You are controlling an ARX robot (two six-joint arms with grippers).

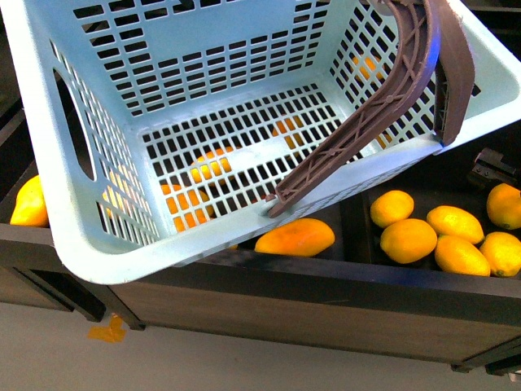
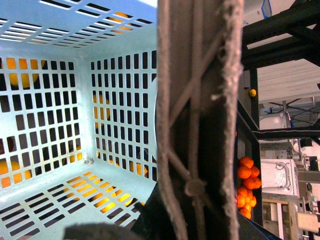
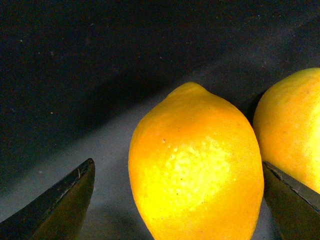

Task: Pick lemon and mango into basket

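Gaping wide, the right gripper brackets a lemon on the dark shelf; the left gripper, beside the basket handle, is unreadable.

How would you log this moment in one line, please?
right end effector: open, flanking lemon | basket: no fruit inside | mango: outside basket

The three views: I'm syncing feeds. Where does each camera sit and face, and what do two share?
Front view: on the body, looking down at the tilted basket, the mango and lemons; no arm clearly shown.
Left wrist view: on the left wrist, against the handle, facing into the basket; left pincer unclear.
Right wrist view: on the right wrist, facing a lemon between fingertips of the open right pincer.
Shared: front and left wrist show basket and handle.
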